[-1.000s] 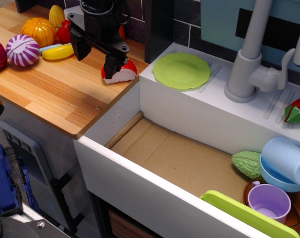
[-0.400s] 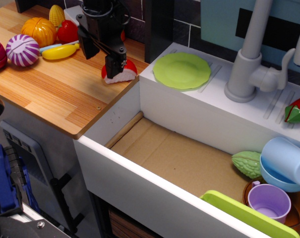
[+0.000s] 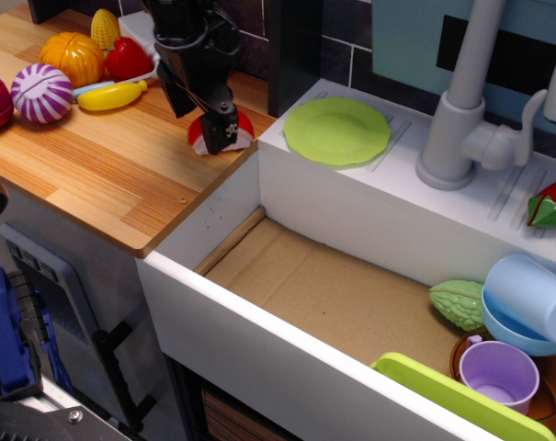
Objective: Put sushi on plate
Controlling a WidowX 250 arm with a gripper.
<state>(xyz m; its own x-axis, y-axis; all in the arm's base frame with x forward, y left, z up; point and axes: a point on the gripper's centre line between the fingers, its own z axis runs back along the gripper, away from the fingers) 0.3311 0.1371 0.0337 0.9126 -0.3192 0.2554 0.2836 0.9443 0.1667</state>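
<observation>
One sushi [image 3: 222, 134] sits on the wooden tabletop [image 3: 103, 175] at its right edge, under the black gripper [image 3: 221, 130].
Its fingers [image 3: 224, 123] straddle the sushi; whether they pinch it is unclear. Right of it lies the green plate [image 3: 337, 130].

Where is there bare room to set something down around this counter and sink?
Free: the wooden counter in front of the sushi, the plate, and the cardboard sink floor. Crowded: the toy food at the counter's back and the cups in the sink's right corner.
</observation>
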